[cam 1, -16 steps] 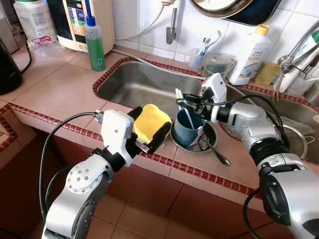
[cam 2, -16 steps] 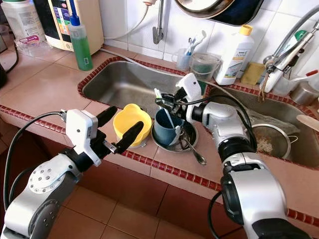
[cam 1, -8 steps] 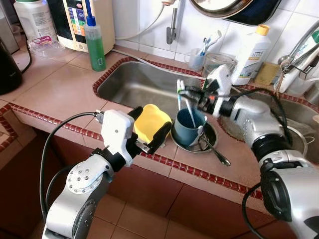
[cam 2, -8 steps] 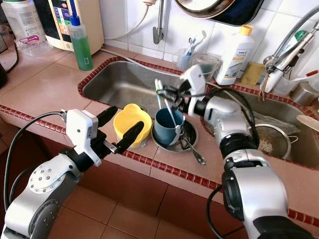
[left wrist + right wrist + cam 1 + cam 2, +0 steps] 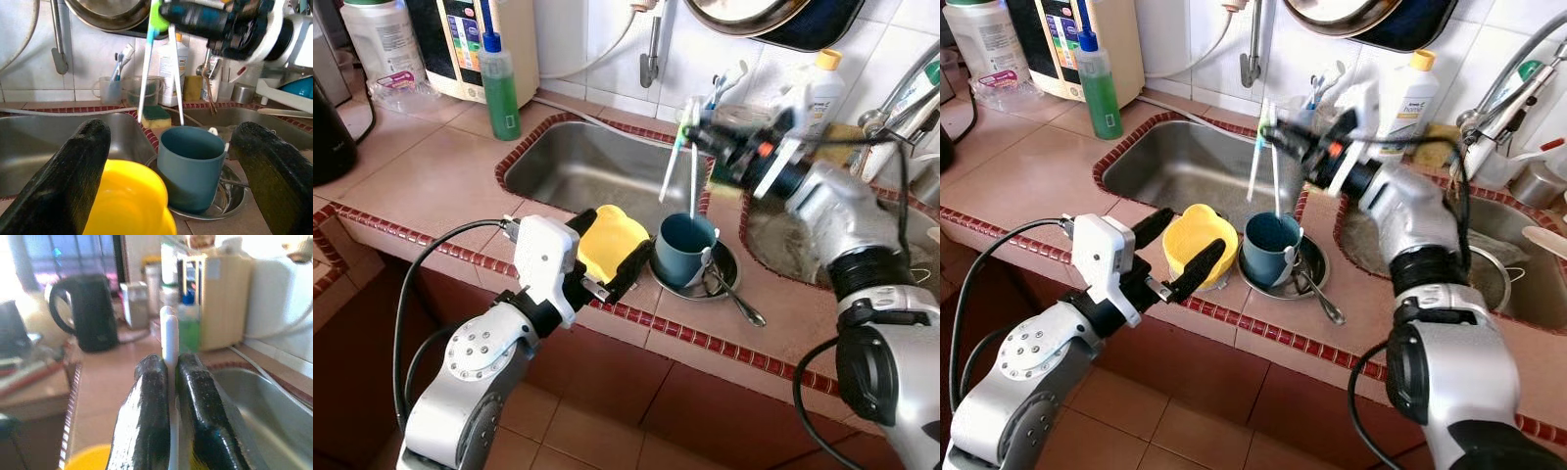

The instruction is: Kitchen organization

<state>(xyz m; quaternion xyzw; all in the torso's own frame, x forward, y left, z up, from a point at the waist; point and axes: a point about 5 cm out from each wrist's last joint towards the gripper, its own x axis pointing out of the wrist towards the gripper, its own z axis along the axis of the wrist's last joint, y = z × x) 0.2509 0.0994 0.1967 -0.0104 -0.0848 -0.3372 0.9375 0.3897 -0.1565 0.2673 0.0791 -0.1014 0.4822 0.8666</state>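
My right gripper (image 5: 695, 130) is shut on two toothbrushes (image 5: 672, 162), one white and one with a green end. They hang upright over the blue mug (image 5: 685, 250), their lower ends about at its rim. The mug stands in a small metal dish (image 5: 729, 279) on the tiled counter in front of the two sink basins. In the right wrist view, the black fingers (image 5: 146, 401) pinch a white handle (image 5: 169, 335). My left gripper (image 5: 605, 250) is open at the counter's front edge, its fingers (image 5: 73, 181) either side of a yellow cup (image 5: 129, 205), not touching it.
A spoon (image 5: 736, 299) lies across the metal dish. The left sink basin (image 5: 578, 166) lies behind the cups. A clear holder with toothbrushes (image 5: 702, 116), a white bottle (image 5: 813, 93) and a green soap bottle (image 5: 498, 88) stand along the tiled wall. A black kettle (image 5: 328, 132) sits far left.
My right gripper has lifted the two toothbrushes up out of the blue mug. The left arm has stayed put.
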